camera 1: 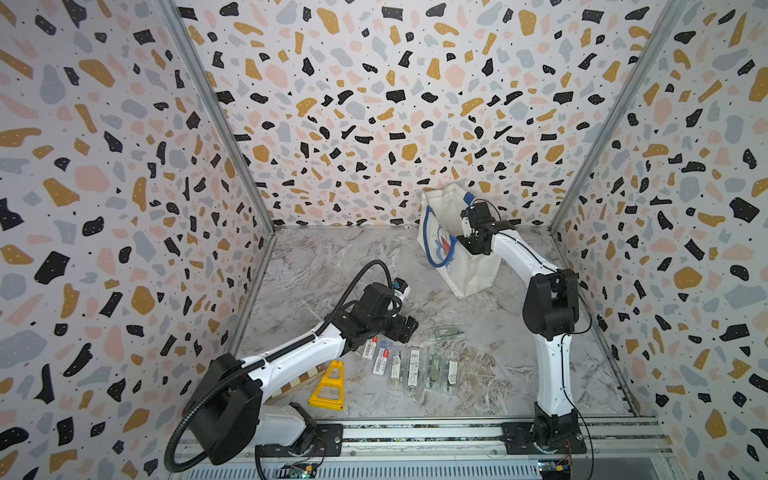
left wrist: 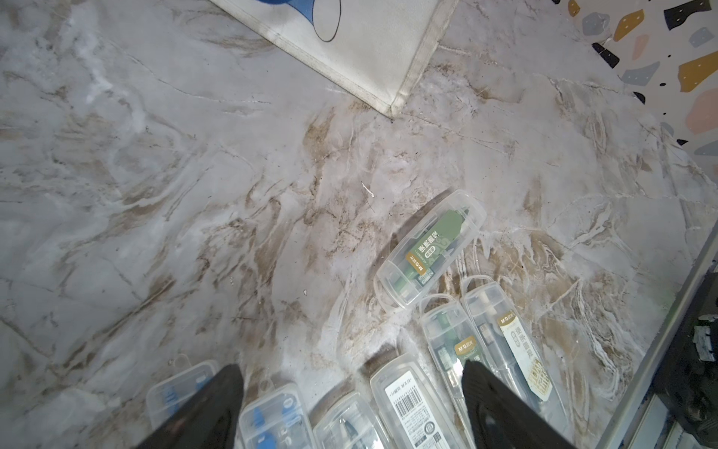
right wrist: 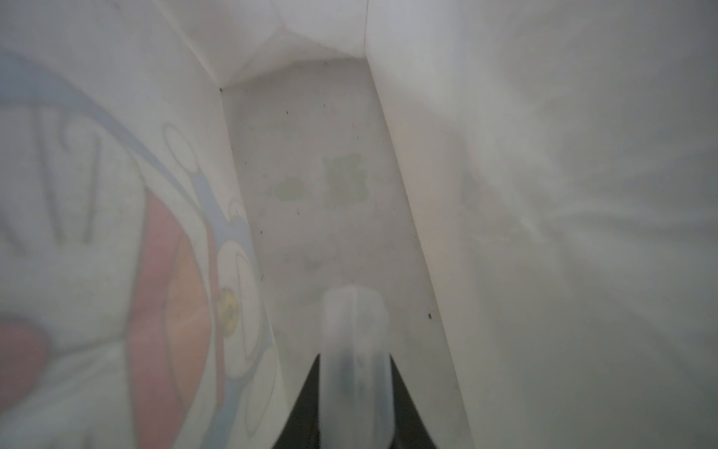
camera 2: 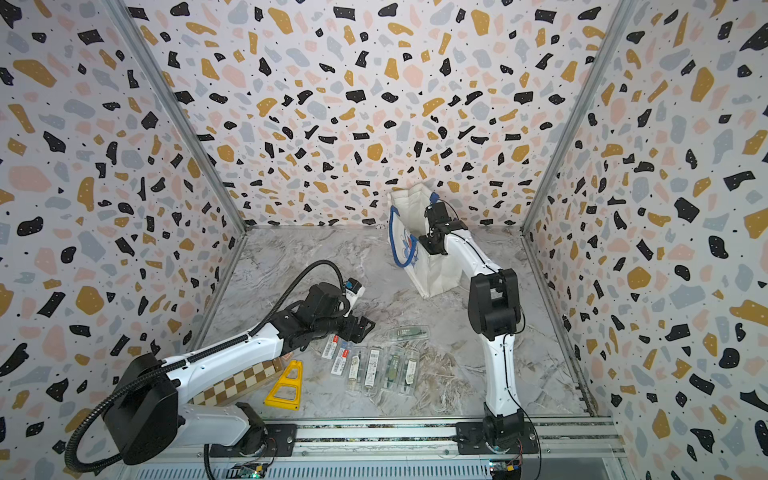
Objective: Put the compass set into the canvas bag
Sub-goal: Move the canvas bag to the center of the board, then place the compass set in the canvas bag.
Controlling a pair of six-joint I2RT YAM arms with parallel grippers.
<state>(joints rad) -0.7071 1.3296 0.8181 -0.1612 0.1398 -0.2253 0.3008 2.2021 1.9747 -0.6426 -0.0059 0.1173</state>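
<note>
One compass set (right wrist: pixel 355 318), in a clear plastic case, is pinched in the closed right gripper (right wrist: pixel 354 361) and hangs inside the canvas bag (camera 1: pixel 473 276), above its floor. The case is blurred, so I cannot read its label. The bag stands upright at the back of the desk (camera 1: pixel 332 266), on the right arm's side, with its mouth open. The floor below the case looks bare apart from faint greenish marks, so this set seems to be the first one going in. It has not been let go.

Seven more sets lie on the desk near the front: a row of six cases (camera 1: pixel 413 368) side by side, and a lone case (camera 1: pixel 444 332) lying crosswise just behind them. That makes eight sets counted, none released in the bag, so most of the job remains.

The left gripper (left wrist: pixel 349 367) hovers over the row with its jaws spread wide and holds nothing. One yellow plastic frame (camera 1: pixel 328 384) and one chequered board (camera 2: pixel 237 380) lie beside the left arm.
</note>
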